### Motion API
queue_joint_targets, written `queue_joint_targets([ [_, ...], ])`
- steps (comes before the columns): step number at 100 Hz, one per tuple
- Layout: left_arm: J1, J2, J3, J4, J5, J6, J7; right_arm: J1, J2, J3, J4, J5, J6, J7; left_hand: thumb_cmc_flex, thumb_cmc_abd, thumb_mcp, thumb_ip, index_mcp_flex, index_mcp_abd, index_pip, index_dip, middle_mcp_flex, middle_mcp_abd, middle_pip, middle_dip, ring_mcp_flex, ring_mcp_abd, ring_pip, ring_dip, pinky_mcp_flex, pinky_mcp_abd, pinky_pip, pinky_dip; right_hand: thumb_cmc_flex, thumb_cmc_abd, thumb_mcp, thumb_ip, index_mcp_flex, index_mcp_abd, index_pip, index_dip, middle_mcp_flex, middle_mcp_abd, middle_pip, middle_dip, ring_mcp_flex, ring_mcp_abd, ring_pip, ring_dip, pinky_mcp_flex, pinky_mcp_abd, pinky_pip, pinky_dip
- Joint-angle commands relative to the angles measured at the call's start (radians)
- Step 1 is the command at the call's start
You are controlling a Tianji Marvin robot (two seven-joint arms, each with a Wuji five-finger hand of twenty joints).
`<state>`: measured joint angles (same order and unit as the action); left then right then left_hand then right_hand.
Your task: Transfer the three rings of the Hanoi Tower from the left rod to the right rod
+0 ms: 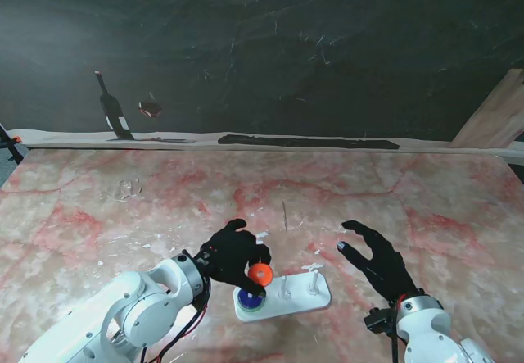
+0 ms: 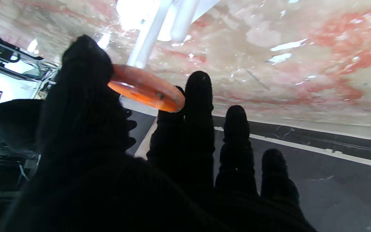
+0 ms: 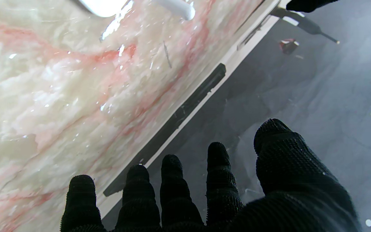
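My left hand [image 1: 232,254], in its black knit glove, pinched the flat glossy orange ring [image 1: 260,274] between thumb and fingertips, held just over the left end of the white base [image 1: 304,299]. A blue ring [image 1: 250,299] sat there. My right hand [image 1: 378,261] hovered empty, fingers spread, over the pink-veined marble tabletop [image 1: 90,215].

Two rings show — one orange ring [image 1: 260,274], one blue ring [image 1: 250,298]; a third cannot be made out. One white base [image 1: 307,301] carries rods, of which two rods [image 1: 313,279] stand clear to the right. Two black-gloved hands — left hand [image 1: 232,252], right hand [image 1: 378,260]. One marble table [image 1: 426,199].
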<state>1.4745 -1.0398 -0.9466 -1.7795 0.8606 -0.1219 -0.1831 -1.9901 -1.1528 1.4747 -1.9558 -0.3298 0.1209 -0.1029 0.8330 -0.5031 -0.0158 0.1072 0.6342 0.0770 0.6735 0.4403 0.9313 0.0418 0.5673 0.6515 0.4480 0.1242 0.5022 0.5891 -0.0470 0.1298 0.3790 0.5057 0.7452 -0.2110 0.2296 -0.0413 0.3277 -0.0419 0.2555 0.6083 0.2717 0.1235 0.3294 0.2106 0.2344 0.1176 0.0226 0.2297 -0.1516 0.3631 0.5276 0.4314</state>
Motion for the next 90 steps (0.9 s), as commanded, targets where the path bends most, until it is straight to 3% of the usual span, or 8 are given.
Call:
queue_joint_targets([
  [1, -0.035, -0.012, 0.021, 0.004, -0.019, -0.004, 0.008, -0.016, -0.007, 0.003, -0.003, -0.004, 0.009, -0.011, 0.093, 0.075, 0.112, 0.016, 0.072, -0.088, 0.130, 0.008, 0.025, -0.008, 0.021, 0.014, 0.015, -0.014, 0.020, 0.010, -0.011, 0.012, 0.006, -0.009, -0.027, 0.013, -0.006, 0.018, -0.037, 0.007, -0.010, 0.011, -0.027, -0.007, 0.003, -0.009, -0.002, -0.007, -0.005, 0.007, -0.001, -0.007, 0.005, 0.009],
  [28, -0.182, -0.036, 0.173, 0.073, -0.102, 0.006, 0.043, -0.023, -0.009, 0.014, 0.002, -0.003, 0.026, -0.016, 0.093, 0.078, 0.113, 0.016, 0.073, -0.084, 0.130, 0.009, 0.024, -0.005, 0.026, 0.022, 0.018, -0.013, 0.027, 0.016, -0.012, 0.011, 0.015, -0.012, -0.027, 0.015, -0.008, 0.017, -0.037, 0.007, -0.010, 0.011, -0.027, -0.006, 0.003, -0.008, -0.003, -0.007, -0.005, 0.007, -0.001, -0.009, 0.006, 0.004],
  [56, -0.313, -0.076, 0.337, 0.187, -0.181, 0.008, 0.098, -0.026, -0.013, 0.020, 0.011, -0.021, 0.074, -0.032, 0.091, 0.082, 0.112, 0.017, 0.069, -0.077, 0.126, 0.009, 0.021, -0.002, 0.029, 0.028, 0.018, -0.012, 0.033, 0.021, -0.012, 0.008, 0.019, -0.017, -0.024, 0.016, -0.009, 0.018, -0.039, 0.007, -0.009, 0.011, -0.031, -0.007, 0.004, -0.008, -0.008, -0.010, -0.007, 0.007, -0.003, -0.014, 0.004, -0.001],
  [90, -0.408, -0.119, 0.445, 0.302, -0.192, 0.005, 0.165, -0.024, -0.015, 0.022, 0.016, -0.019, 0.098, -0.035, 0.083, 0.087, 0.109, 0.017, 0.065, -0.074, 0.121, 0.011, 0.009, -0.001, 0.030, 0.033, 0.009, -0.012, 0.037, 0.026, -0.015, 0.007, 0.013, -0.023, -0.025, 0.019, -0.011, 0.018, -0.042, 0.007, -0.009, 0.012, -0.038, -0.006, 0.006, -0.007, -0.015, -0.010, -0.007, 0.007, -0.004, -0.020, -0.003, -0.004],
])
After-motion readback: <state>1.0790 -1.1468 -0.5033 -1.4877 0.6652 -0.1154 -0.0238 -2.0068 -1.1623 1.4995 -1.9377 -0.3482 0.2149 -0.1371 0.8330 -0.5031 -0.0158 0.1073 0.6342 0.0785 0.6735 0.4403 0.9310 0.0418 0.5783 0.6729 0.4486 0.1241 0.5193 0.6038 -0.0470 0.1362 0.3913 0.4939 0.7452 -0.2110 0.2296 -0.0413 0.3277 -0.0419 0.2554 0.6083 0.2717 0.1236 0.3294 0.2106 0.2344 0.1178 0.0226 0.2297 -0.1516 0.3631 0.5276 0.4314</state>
